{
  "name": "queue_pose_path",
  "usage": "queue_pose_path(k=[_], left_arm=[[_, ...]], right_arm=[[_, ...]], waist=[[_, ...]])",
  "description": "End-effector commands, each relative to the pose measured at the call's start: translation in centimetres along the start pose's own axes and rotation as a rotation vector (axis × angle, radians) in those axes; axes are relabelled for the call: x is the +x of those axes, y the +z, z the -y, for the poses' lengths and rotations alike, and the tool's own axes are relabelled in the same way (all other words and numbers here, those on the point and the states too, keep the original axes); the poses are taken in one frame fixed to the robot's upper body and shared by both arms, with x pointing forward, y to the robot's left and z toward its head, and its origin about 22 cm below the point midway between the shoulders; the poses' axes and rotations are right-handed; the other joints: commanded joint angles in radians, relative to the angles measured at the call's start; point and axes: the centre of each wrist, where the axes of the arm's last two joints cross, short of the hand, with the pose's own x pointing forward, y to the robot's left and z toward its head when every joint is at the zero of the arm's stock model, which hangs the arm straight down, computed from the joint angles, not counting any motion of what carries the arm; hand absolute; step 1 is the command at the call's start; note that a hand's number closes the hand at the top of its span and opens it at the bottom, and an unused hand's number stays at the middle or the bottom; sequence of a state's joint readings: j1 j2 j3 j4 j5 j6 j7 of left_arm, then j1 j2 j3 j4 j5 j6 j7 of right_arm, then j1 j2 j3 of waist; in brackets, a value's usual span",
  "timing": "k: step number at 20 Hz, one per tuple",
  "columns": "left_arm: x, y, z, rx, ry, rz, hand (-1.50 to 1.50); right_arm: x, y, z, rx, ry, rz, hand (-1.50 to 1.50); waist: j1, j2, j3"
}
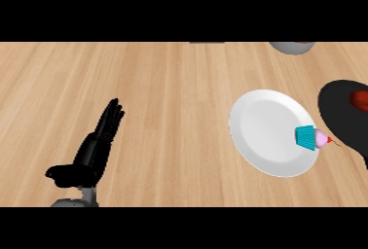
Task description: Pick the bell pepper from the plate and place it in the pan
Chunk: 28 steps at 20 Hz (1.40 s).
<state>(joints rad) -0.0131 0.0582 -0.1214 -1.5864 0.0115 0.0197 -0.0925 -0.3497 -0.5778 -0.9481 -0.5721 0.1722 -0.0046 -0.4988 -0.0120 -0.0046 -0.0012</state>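
Head view: we see the left hand [87,156] at the lower left, well apart from everything else. Its fingers are straight and point up the frame, the thumb sticks out to the left, and it holds nothing. A bit of its grey forearm [75,202] shows at the bottom edge.

The plate [267,127] is white and sits on the wood surface [165,87], right of centre. A cupcake [310,137] with a teal wrapper and pink top lies on its side at the plate's right rim, top pointing right and overhanging the rim towards the pan. The rest of the plate is bare white.

The pan [339,114] is black and sits just beside the plate at the right edge of the frame, which cuts it off. Its handle runs down along that edge. We see a red item inside it, hard against the frame edge, which we take for the pepper [360,99]. Only a slice of it shows, so we can't give its shape or pose. It is in the pan, not on the plate.

At the top edge, above the plate, we see part of a grey object [291,47], too cropped to identify.
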Motion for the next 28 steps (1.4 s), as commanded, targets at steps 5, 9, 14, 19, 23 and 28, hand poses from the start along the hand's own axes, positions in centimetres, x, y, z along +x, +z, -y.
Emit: queue_pose_path(k=[5, 9, 14, 19, 23, 28], left_arm=[[2.3, -0.6, 0.2, -0.006, -0.002, 0.021, 0.0], [-0.5, 0.8, 1.5, 0.0, 0.002, 0.036, 0.0], [0.3, -0.5, 1.3, -0.006, 0.002, 0.013, 0.0], [-0.4, 0.7, 0.9, -0.003, 0.0, 0.009, 0.0], [1.1, -0.8, 0.3, -0.012, -0.005, 0.018, 0.0], [-1.4, -0.8, -0.6, -0.001, -0.027, 0.022, 0.0]], right_arm=[[-1.2, 4.9, 3.1, 0.046, 0.05, 0.022, -1.5], [0.9, 6.5, 1.3, 0.031, 0.049, 0.045, -1.5], [0.3, 8.8, 5.0, 0.052, 0.074, 0.016, -1.5], [0.7, 6.8, 2.7, 0.037, 0.125, 0.019, -1.5], [0.1, 8.8, 3.3, 0.053, 0.151, -0.013, -1.5], [1.7, 7.3, 2.4, 0.011, 0.231, 0.045, -1.5]], waist=[[0.003, 0.002, 0.0], [0.007, 0.003, 0.0], [0.006, 0.003, 0.001], [0.012, 0.004, 0.001], [0.01, 0.004, 0.001], [0.011, 0.005, 0.001]])
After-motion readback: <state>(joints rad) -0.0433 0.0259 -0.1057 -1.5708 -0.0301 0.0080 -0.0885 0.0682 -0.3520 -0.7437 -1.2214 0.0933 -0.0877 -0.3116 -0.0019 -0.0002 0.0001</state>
